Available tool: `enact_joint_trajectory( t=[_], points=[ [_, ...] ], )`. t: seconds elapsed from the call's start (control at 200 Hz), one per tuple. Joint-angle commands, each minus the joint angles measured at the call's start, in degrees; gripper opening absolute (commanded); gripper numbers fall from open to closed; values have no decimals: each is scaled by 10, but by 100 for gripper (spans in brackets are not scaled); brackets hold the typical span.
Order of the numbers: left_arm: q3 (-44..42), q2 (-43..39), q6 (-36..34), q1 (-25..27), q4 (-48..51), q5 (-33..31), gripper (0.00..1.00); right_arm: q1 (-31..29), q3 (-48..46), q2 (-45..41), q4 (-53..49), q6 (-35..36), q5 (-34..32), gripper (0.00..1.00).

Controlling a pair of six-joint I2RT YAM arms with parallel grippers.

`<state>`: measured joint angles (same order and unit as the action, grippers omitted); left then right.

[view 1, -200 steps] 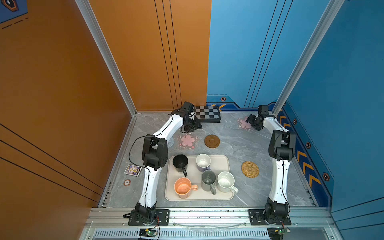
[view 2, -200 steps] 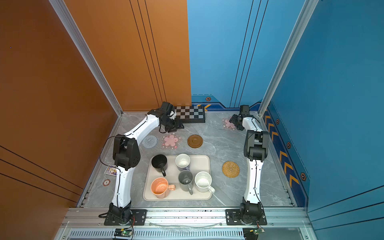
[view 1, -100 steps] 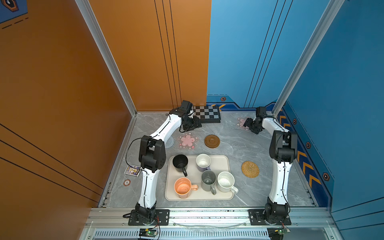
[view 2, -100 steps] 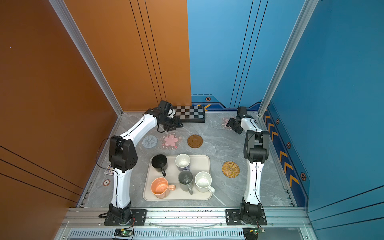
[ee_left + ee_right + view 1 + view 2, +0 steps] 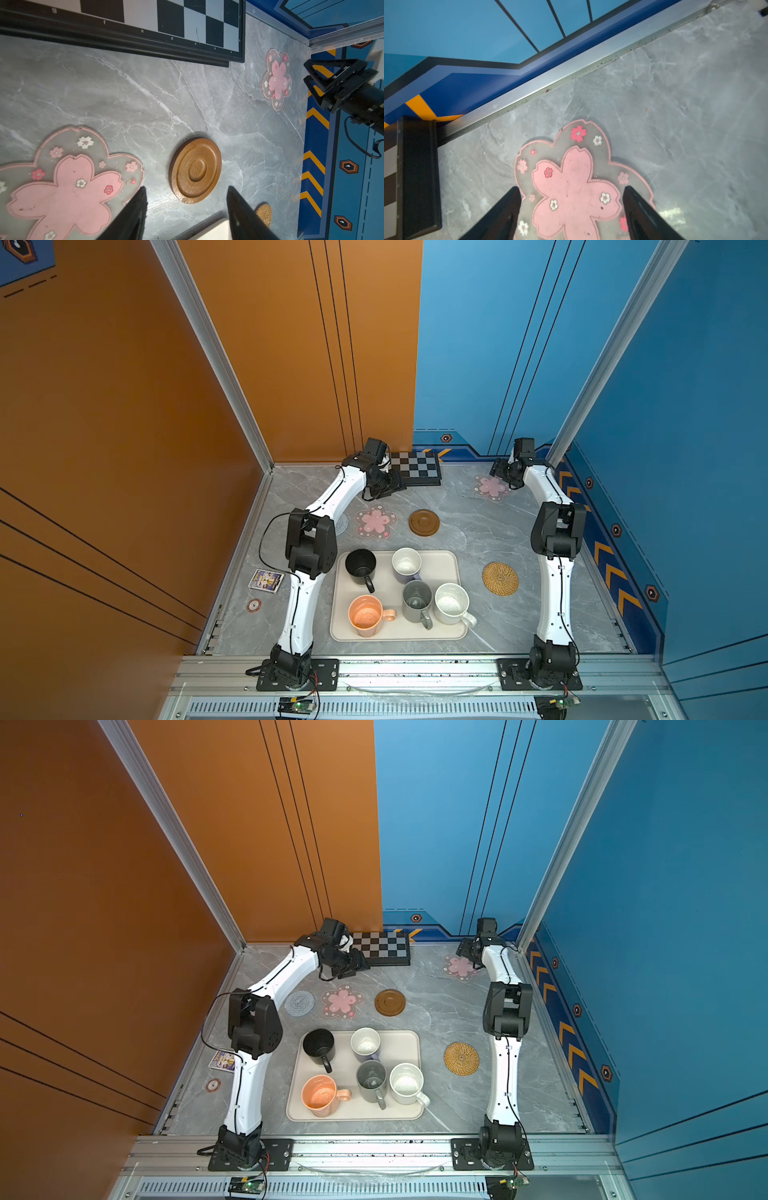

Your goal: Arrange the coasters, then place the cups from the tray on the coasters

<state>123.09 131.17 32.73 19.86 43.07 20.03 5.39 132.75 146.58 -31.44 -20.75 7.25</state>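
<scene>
The tabletop [image 5: 145,93] looks like smooth grey veined marble with a soft sheen. The brown round coaster [image 5: 195,170] is turned wood with a satin finish, the pink flower coaster [image 5: 571,187] looks like matt rubbery plastic with a translucent border, and the tan coaster [image 5: 500,578] is rough woven rattan. The cream tray [image 5: 446,567] looks matt, and the white speckled mug [image 5: 451,603] looks like glazed ceramic.

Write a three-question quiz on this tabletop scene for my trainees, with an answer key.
1. How many cups stand on the tray?
2. True or false: the woven coaster lies on the table, off the tray.
3. Which coaster is nearest the right gripper? A the brown wooden coaster; B a pink flower coaster; C the blue-grey coaster.
Key: 1 five; 2 true; 3 B.
</scene>
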Motion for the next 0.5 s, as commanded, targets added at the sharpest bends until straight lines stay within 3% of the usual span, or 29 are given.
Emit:
enact_joint_trajectory(
  t=[0.0, 0.496],
  points=[
    [30, 21, 7, -8, 3, 14, 62, 13, 24, 25, 6, 0, 3, 80],
    [79, 75, 14, -14, 3, 27, 62, 11, 34, 65, 92, -43, 32, 82]
  ],
)
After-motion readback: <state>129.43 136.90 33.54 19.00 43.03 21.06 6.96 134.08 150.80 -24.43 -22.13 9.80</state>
